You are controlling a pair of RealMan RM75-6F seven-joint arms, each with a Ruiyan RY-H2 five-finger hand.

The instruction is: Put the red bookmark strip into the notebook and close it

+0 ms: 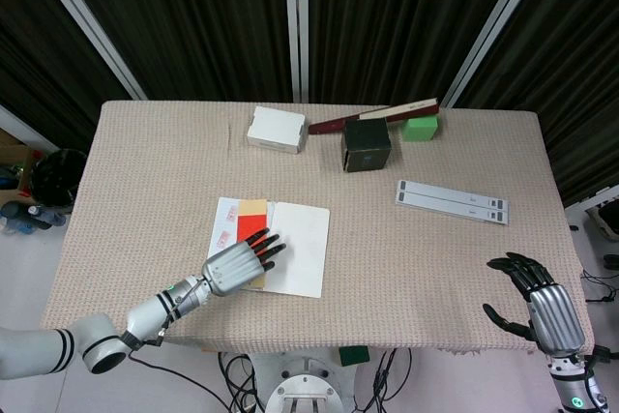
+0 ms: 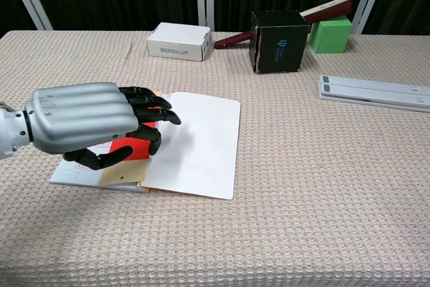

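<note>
Overhead, the open white paper notebook [image 1: 274,246] lies on the beige woven tablecloth [image 1: 145,171], nearer the front edge. The red bookmark strip [image 1: 235,232], on its tan card backing, rests on the notebook's left page. The left hand [image 1: 235,265] hovers at the notebook's near edge, fingers extended side by side, holding nothing. The right hand [image 1: 538,306] hangs well apart, off the table's corner, fingers spread, empty.

From the chest view, the left hand [image 2: 94,124] covers most of the strip [image 2: 129,149]; contact cannot be confirmed. Risk: a sweep across the pages could drag the strip out or crease the right page [image 2: 195,142], leaving the notebook unclosed.
</note>
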